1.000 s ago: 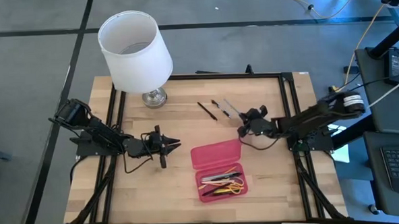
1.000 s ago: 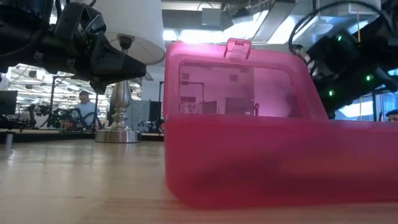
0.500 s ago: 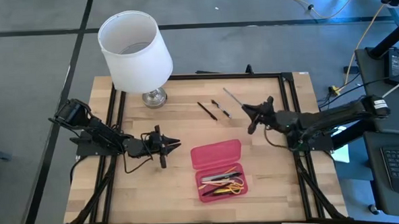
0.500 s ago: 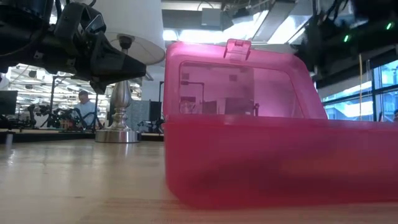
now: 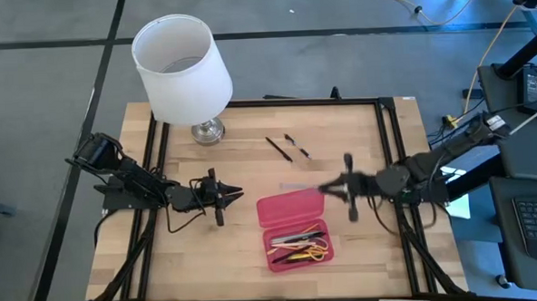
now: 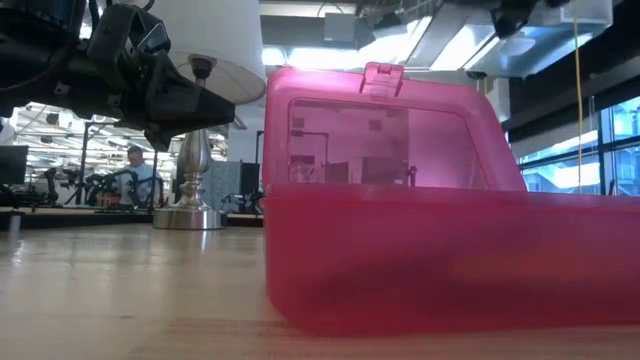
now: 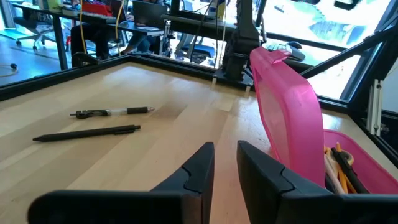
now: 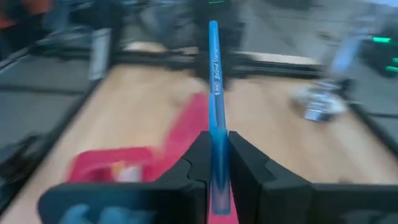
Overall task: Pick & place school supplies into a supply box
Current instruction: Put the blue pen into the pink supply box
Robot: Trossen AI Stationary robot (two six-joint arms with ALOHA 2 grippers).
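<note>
The supply box (image 5: 296, 229) is pink and stands open, its lid (image 7: 287, 106) upright. Pens and yellow scissors (image 5: 302, 249) lie in its tray. Two dark pens (image 5: 279, 148) (image 7: 112, 112) lie flat on the wood beyond it. My right gripper (image 5: 329, 189) hovers just right of the lid, shut on a blue pen (image 8: 213, 74). My left gripper (image 5: 236, 195) waits left of the box above the table, its fingers (image 7: 199, 167) a narrow gap apart with nothing between them. My right gripper pinches the blue pen's shaft (image 8: 213, 127) between its two fingers. The fingers come almost level from the table's right, and the pen runs along them, sticking out ahead toward the table's left. The pen is lifted clear of the table and the box.
A lamp with a white shade (image 5: 181, 68) stands on a metal base (image 5: 208, 130) at the far left of the table. A black frame (image 5: 388, 136) runs along the table's edges. Bare wood lies between the lamp and the box.
My right gripper has picked the blue pen off the table beside the two dark pens. It has risen, rolled, and swung toward the near edge to the box's lid. The pen, flat on the wood before, is now lifted clear.
</note>
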